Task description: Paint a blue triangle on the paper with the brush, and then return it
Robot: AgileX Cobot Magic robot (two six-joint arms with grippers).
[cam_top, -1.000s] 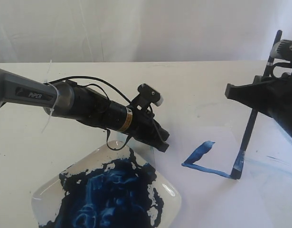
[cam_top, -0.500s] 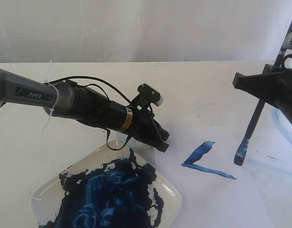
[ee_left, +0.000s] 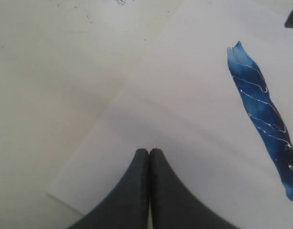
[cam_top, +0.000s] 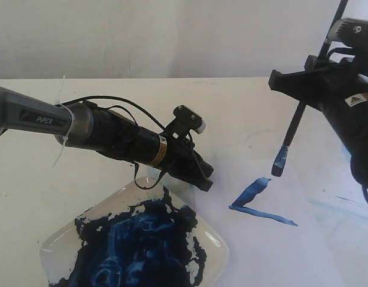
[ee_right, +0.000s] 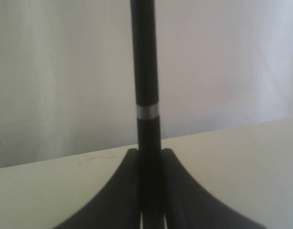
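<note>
Exterior view: on the cream table [cam_top: 112, 107], the left end effector [cam_top: 204, 181] lies low at the left edge of the paper [cam_top: 279, 251], just beyond a clear paint dish [cam_top: 215, 238] smeared with dark blue. The right end effector [cam_top: 285, 82], high at the right, grips the brush [cam_top: 291, 134] at a slant. The blue-stained bristles appear clear of the sheet, near its far edge. The blue triangle [cam_top: 251, 192] lies in the middle of the paper as two joined strokes only, one short and thick, one long and thin; its third side is open. Left wrist view: the left end effector's jaws meet tip to tip with nothing between them, poised over a corner region of the paper; whether they touch it cannot be told. The thick streaked stroke lies well to one side. Right wrist view: the brush's black handle, with a silver band, stands clamped between the right end effector's jaws, against the table and a pale backdrop [ee_right: 65, 71].
</note>
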